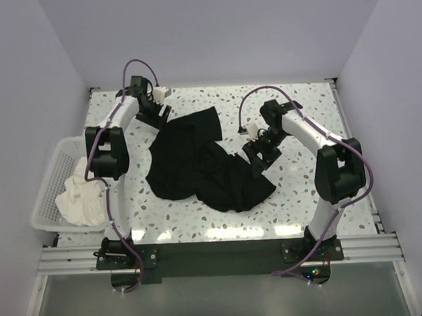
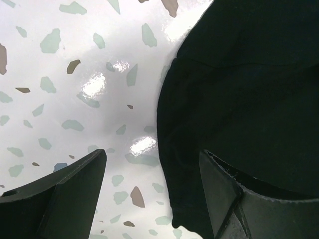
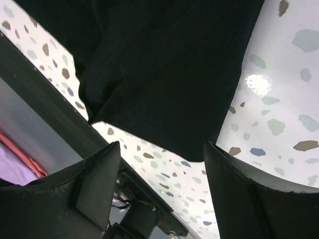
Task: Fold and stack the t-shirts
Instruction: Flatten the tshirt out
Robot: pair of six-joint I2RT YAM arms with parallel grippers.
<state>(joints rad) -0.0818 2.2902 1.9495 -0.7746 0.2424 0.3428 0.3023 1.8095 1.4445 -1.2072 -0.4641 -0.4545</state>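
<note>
The black t-shirt [image 1: 204, 162] lies crumpled and spread out in the middle of the speckled table. The white t-shirt [image 1: 80, 199] lies bunched in the basket at the left. My left gripper [image 1: 156, 111] is open at the black shirt's far left edge. In the left wrist view [image 2: 152, 189] the shirt's edge [image 2: 239, 89] lies between its fingers [image 2: 65, 194]. My right gripper [image 1: 260, 156] is open over the shirt's right edge. In the right wrist view [image 3: 162, 174] the black fabric [image 3: 169, 74] lies just ahead of its fingers [image 3: 259, 194]. Neither gripper holds anything.
A white lattice basket [image 1: 50, 172] stands on the table's left edge. White walls close in the back and sides. A metal rail [image 1: 215, 252] runs along the near edge, with both arm bases on it. Bare tabletop [image 1: 307, 105] shows at the far right.
</note>
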